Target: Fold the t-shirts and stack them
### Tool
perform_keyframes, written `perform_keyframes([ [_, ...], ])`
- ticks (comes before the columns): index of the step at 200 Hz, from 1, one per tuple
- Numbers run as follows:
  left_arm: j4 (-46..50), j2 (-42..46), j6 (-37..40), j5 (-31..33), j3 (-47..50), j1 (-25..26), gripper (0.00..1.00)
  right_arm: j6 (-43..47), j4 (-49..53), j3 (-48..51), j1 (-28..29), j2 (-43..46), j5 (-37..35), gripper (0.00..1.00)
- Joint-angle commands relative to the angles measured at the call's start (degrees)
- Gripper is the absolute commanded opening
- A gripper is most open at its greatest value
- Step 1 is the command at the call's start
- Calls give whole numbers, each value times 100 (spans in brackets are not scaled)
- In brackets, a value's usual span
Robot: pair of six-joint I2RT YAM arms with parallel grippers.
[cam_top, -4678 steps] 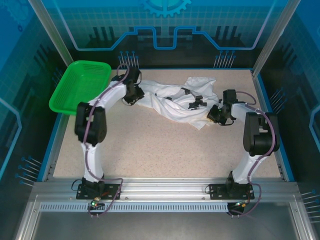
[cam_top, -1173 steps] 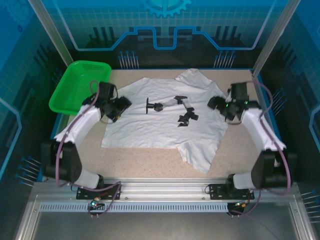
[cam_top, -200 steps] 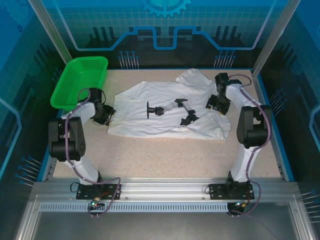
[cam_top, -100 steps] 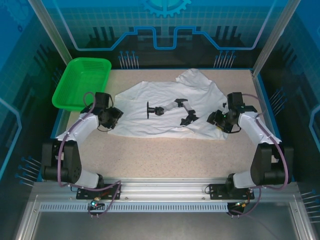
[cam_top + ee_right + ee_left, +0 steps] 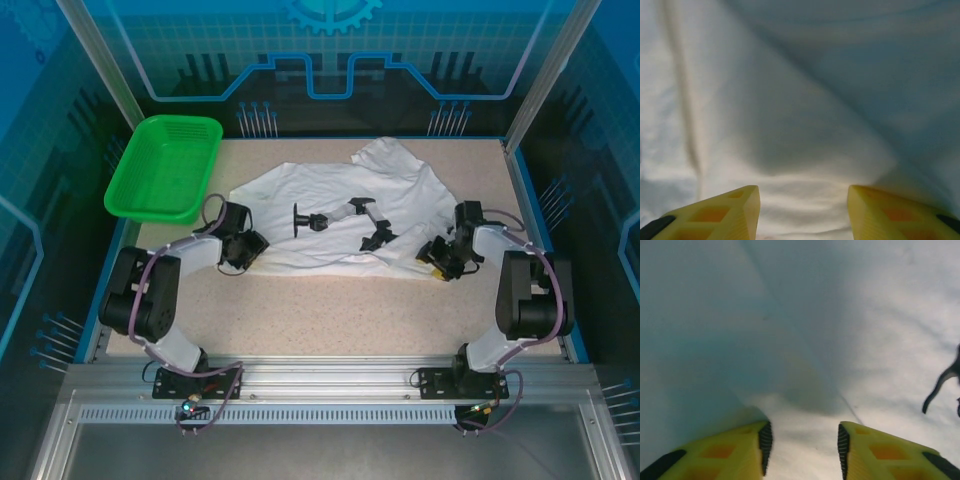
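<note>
**White t-shirt spread flat right of the basket, a gripper at each near corner**

The t-shirt (image 5: 330, 190) lies opened out on the table (image 5: 330, 310), to the right of the green basket (image 5: 165, 165). Its left edge is close to the basket's near right corner without touching it. The cloth lies mostly flat with shallow creases. One sleeve points away toward the far edge, on the side farther from the basket. The black print (image 5: 375, 238) faces up, in scattered dark pieces across the chest. The near hem runs clearly nearer the arms than the basket's near rim.

The left gripper (image 5: 250, 247) sits at the shirt's near corner on the basket's side, just right of and nearer than the basket's near right corner. In the left wrist view the gripper (image 5: 802, 432) has its yellow fingers (image 5: 740, 450) standing part-way apart, low over the white cloth. Fabric fills the gap between them and a stroke of the print shows at the right edge. Whether the pads are pinching the cloth cannot be told.

The right gripper (image 5: 437, 255) is at the shirt's other near corner, well apart from the basket and across the whole width of the shirt from it. In the right wrist view the gripper (image 5: 804, 197) is likewise part-way apart. A soft ridge of fabric lies across the space between its yellow fingers (image 5: 735, 207), and no firm grip can be made out.

The basket stands at the far left of the table, tilted slightly.
</note>
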State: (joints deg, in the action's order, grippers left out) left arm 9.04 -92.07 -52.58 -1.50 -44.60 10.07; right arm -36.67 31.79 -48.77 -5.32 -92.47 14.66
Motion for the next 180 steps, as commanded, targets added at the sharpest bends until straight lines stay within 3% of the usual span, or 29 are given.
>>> perform_keyframes([
  [1,283,170,-5,783,536,-86,45,-215,-35,260,-222,-139,-71,51],
  [43,467,1049,-120,1076,1162,-119,42,-175,222,507,-298,-145,-226,51],
  [120,1290,3039,-314,1122,1963,-119,43,-162,479,1450,-299,1258,-375,60],
  [139,1508,3461,-116,993,1828,-105,44,-66,560,1391,-290,1546,-400,65],
  [158,1635,3678,321,787,1372,4,50,32,720,1136,-251,1864,-552,68],
  [180,1384,3429,1024,316,655,593,60,177,672,935,-216,2337,-637,74],
])
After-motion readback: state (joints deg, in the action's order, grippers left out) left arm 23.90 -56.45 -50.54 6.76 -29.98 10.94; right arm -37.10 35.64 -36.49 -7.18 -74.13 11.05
